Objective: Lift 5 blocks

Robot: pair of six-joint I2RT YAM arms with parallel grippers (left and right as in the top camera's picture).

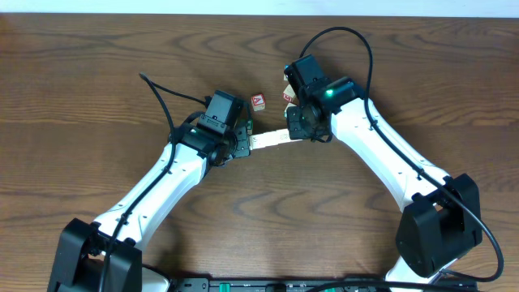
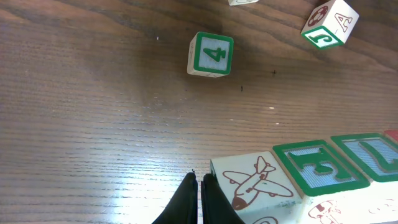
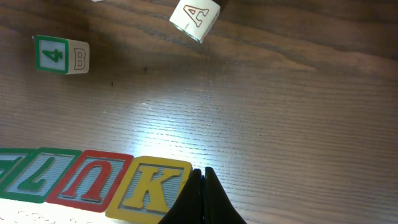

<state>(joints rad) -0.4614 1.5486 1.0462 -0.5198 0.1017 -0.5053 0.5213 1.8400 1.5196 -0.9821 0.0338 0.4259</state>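
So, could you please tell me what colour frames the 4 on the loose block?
Green, on the block; clearest from the left wrist.

We look straight down on a wooden table from far enough above to take in the left arm and right arm. They enter at the bottom edge and meet just above centre, where a row of blocks shows small.

The wrist views sit close to the wood, each looking past its own gripper at bottom centre: left gripper, right gripper. They look from opposite ends — the row runs off lower right in one, lower left in the other. Both share the block marked 4 and the block marked A near the top.
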